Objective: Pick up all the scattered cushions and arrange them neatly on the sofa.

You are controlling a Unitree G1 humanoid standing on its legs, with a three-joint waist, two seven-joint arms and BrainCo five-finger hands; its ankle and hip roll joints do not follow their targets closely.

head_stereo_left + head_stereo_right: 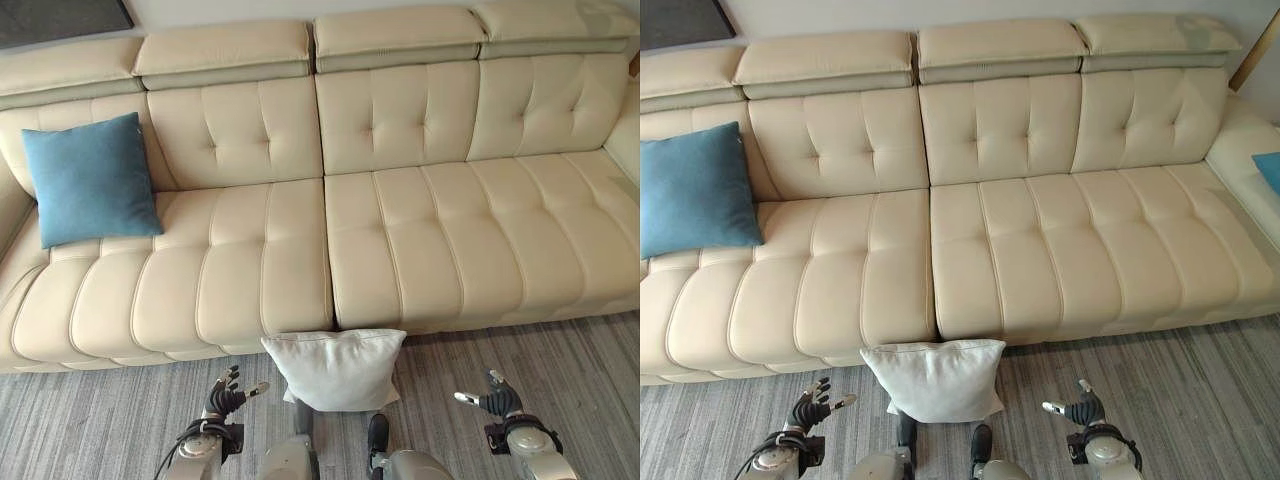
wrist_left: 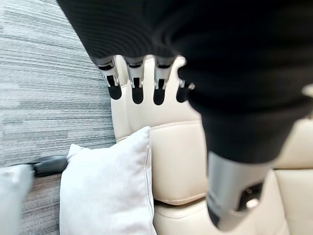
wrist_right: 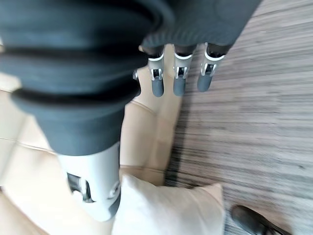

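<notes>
A white cushion (image 1: 337,368) stands on the grey carpet, leaning against the front of the cream sofa (image 1: 400,240) near its middle seam. A blue cushion (image 1: 92,180) rests upright on the sofa's left seat against the backrest. Another blue cushion (image 1: 1269,170) peeks in at the sofa's far right end. My left hand (image 1: 226,398) hovers over the carpet just left of the white cushion (image 2: 110,191), fingers relaxed and holding nothing. My right hand (image 1: 496,400) hangs to the cushion's (image 3: 171,208) right, also open and apart from it.
Grey striped carpet (image 1: 90,420) runs along the sofa's front. The sofa's wide seats between the blue cushions are bare. A dark panel (image 1: 60,18) hangs on the wall at the upper left.
</notes>
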